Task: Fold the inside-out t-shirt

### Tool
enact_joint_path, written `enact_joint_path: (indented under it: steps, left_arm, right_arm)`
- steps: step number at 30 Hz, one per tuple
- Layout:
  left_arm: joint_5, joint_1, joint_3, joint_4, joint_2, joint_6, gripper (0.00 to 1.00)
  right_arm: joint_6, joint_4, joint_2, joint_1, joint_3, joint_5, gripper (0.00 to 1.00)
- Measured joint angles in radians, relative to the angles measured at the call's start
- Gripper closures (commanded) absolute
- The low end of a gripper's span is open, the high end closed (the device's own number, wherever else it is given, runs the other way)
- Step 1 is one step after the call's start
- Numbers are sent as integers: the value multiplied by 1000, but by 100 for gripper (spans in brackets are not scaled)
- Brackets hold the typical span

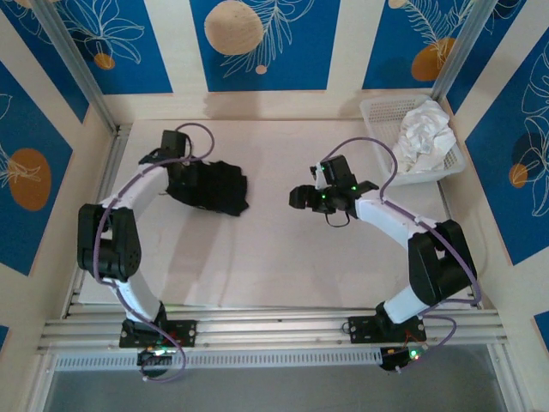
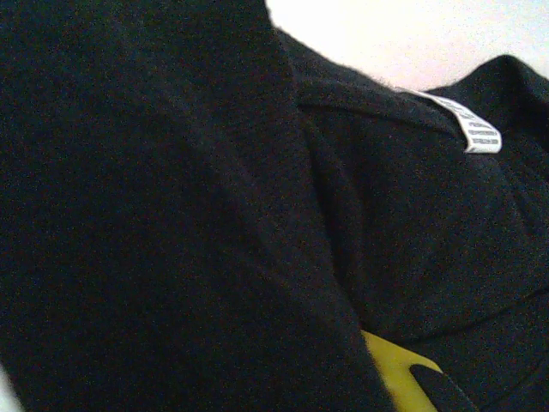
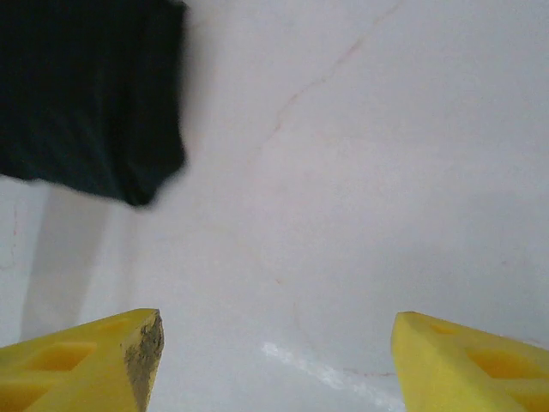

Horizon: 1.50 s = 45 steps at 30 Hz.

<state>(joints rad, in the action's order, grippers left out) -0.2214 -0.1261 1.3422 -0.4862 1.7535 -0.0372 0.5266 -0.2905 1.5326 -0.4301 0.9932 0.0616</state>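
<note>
Where the two arms rise from the near edge of the table [image 1: 257, 257], the right one bends left and holds the right gripper [image 1: 298, 198] over bare tabletop, its yellow fingers [image 3: 86, 365] standing wide apart with nothing between them. The shirt [image 1: 214, 187] is bunched up, black, left of centre, well apart from that gripper; in the right wrist view one corner of it shows beyond the fingers. The left gripper [image 1: 183, 170] is at the shirt's left side. In the left wrist view dark folds press close to the lens, one yellow finger [image 2: 390, 365] pokes out from under a fold, and a white label [image 2: 476, 130] lies on the cloth farther off; whether the jaws are closed on the cloth I cannot tell. In the far right corner a basket [image 1: 373, 107] holds a crumpled white cloth [image 1: 425, 133]
</note>
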Motion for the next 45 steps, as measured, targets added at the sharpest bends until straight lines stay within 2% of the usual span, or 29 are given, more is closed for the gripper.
enact_joint_path:
  steps: [4,7,10,14,16,19,21,24,27,29,32,33,36,40,45]
  left_arm:
    - [-211,87,119,-4,89,129,100]
    - [-312,152,172,39,170,234,99]
    - [-367,214,225,81,266,325,91]
    - [-421,276,288,126,381,405,73]
    - [-459,301,330,138,436,442,55]
    - [-517,322,380,155,476,467,33]
    - [-541,323,400,153,474,451,22]
    - [-551,316,418,139,446,387,13]
    - [-532,291,384,98,364,279,5]
    - [-495,265,301,87,258,195,0]
    - [-403,216,83,119,17,75,0]
    - [-369,199,-3,144,-77,35,0]
    - [-262,163,-246,244,-316,-63,0]
    - [-124,161,-619,441,-591,-184,0]
    - [-78,161,-938,606,-788,-260,0]
  right_arm:
    - [-8,25,0,0,-36,13,28]
    - [-23,42,1,8,-38,25,28]
    - [-27,60,1,25,-41,38,28]
    - [-31,78,1,40,-53,47,28]
    - [-31,79,1,45,-58,47,28]
    - [-31,77,1,47,-60,47,28]
    - [-33,75,-2,47,-60,42,28]
    - [-46,62,-20,47,-60,12,26]
    - [-81,55,-69,42,-72,-55,19]
    - [-118,42,-118,26,-80,-139,14]
    - [-172,30,-190,-14,-82,-279,6]
    - [-186,26,-213,-25,-82,-325,0]
    - [-217,24,-294,-46,-110,-444,1]
    - [-241,13,-386,-19,-174,-591,1]
    - [-302,96,-464,80,-322,-728,1]
